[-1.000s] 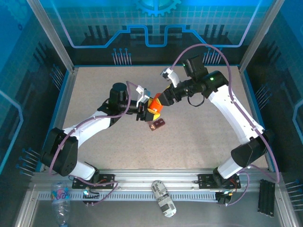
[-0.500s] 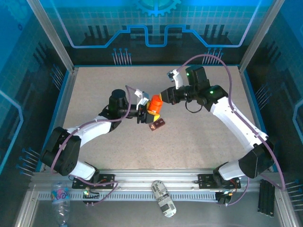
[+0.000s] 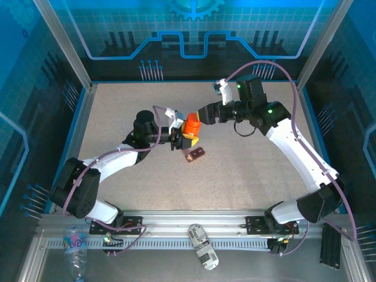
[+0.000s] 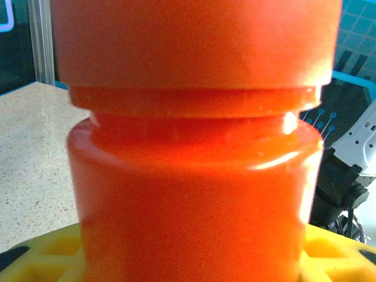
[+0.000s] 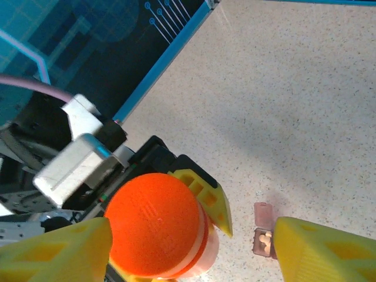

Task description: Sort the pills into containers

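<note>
My left gripper [image 3: 185, 138] is shut on an orange pill bottle [image 3: 190, 127] and holds it upright above the table; its orange cap [image 5: 151, 225] is on. The bottle's body [image 4: 194, 188] sits between the yellow fingers [image 4: 338, 252]. My right gripper [image 5: 194, 249] is open, its yellow fingers on either side of the cap; in the top view the right gripper [image 3: 201, 116] is just right of the bottle. The containers, a small red-brown tray [image 3: 195, 154], lie on the table below the bottle. One lid of the tray [image 5: 264, 236] is open, with pale pills [image 5: 265, 239] inside.
The speckled table [image 3: 135, 106] is walled by blue panels at the back and sides. On the front rail lie a plastic bottle [image 3: 74, 245], a grey-white device [image 3: 203, 247] and a black block [image 3: 331, 244].
The right gripper, shut on the bottle's cap a second ago, has opened. The right wrist has swung up and back. The left arm still holds the bottle.
</note>
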Available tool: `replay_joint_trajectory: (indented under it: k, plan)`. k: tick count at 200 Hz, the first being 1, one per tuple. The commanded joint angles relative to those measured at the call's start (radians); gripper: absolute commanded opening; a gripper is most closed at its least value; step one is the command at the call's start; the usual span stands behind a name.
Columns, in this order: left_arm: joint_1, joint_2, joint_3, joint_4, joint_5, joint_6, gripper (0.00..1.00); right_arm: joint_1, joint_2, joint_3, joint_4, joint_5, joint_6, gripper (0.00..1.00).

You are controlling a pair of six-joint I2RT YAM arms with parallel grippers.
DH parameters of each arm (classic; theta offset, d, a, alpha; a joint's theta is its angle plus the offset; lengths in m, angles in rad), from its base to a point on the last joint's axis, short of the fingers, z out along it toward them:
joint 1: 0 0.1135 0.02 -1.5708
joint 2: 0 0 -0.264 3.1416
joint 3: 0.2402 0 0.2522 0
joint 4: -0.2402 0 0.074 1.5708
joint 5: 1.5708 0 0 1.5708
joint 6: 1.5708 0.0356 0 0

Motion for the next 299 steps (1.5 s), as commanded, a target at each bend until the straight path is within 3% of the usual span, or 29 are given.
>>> replay_joint_trajectory:
  k: [1, 58, 191, 245, 299]
  plan:
    - [0.004, -0.015, 0.054, -0.012, 0.047, 0.033, 0.00, -0.010, 0.016, 0.106, -0.131, -0.056, -0.120, 0.81]
    - [0.004, 0.003, 0.097, -0.059, 0.109, 0.037, 0.00, 0.011, 0.138, 0.241, -0.284, -0.095, -0.283, 0.85]
    - [0.004, 0.015, 0.106, -0.065, 0.129, 0.029, 0.00, 0.056, 0.180, 0.272, -0.279, -0.114, -0.284, 0.82]
    - [0.005, 0.018, 0.111, -0.062, 0.129, 0.026, 0.00, 0.057, 0.189, 0.258, -0.284, -0.115, -0.284, 0.75]
    - [0.004, 0.015, 0.119, -0.062, 0.127, 0.024, 0.00, 0.060, 0.182, 0.223, -0.264, -0.112, -0.270, 0.60]
